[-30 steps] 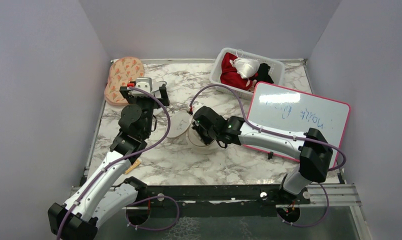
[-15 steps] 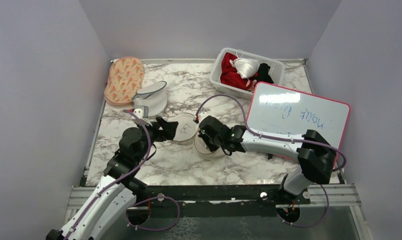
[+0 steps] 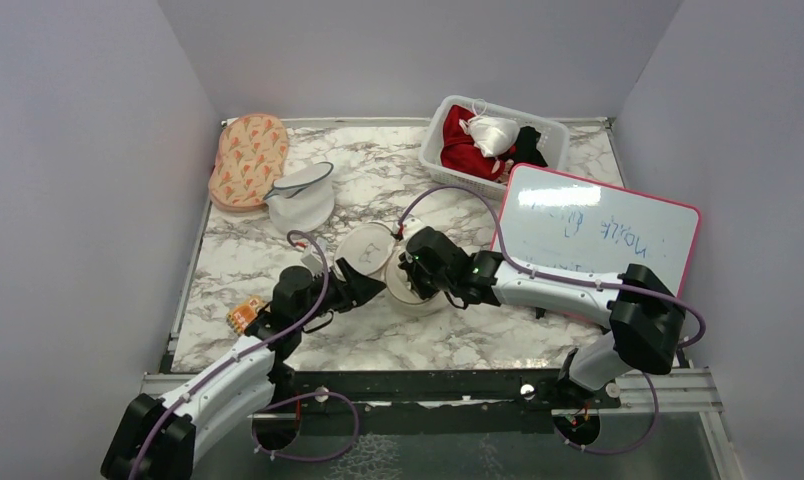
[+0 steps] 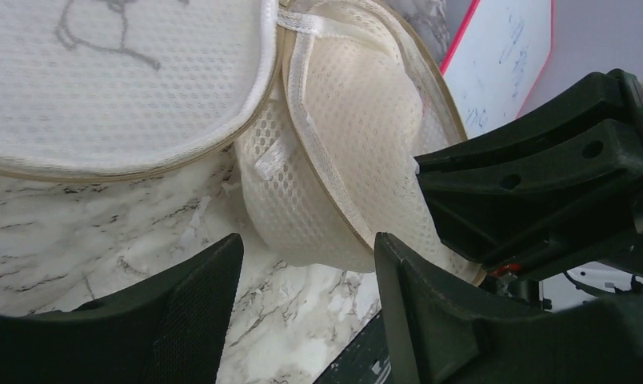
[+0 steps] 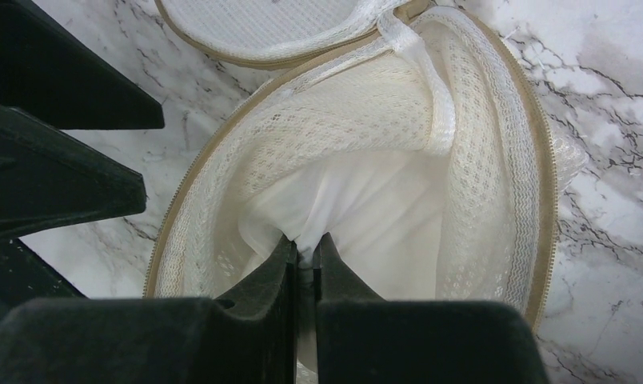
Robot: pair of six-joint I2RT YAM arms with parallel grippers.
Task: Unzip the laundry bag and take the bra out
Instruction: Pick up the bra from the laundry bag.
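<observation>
From above, the left tool [image 3: 363,290] has drawn back from the far-left part of the counter [image 3: 358,190], where it was reaching a second ago. It now sits low toward the near edge, aimed at the laundry bag [image 3: 410,292] near the middle of the counter. The bag's lid [image 3: 368,247] lies flipped open toward the far-left, so the zip looks already undone, and the right tool [image 3: 418,272] has stayed planted over the open bowl half. The left wrist view shows the left tool [image 4: 309,244] partly open and holding nothing, the bulging mesh side of the laundry bag [image 4: 342,160] just ahead of it and not touched. The lid [image 4: 118,80] with its line drawing lies flat beside the bag, the right tool [image 4: 534,176] presses in from the right side, and the whiteboard [image 4: 502,56] stands behind. The right wrist view shows the right tool [image 5: 306,248] closed narrow inside the laundry bag [image 5: 534,160], pinching a fold of smooth white cloth that I take to be the bra [image 5: 382,216], which sits wholly within the rim. The left tool [image 5: 54,160] shows dark at the side. My reading is that unzipping is finished and extraction is beginning, with the left tool probably arriving to steady the bag while the bra is lifted; an unsteadied bag may rise with it.
</observation>
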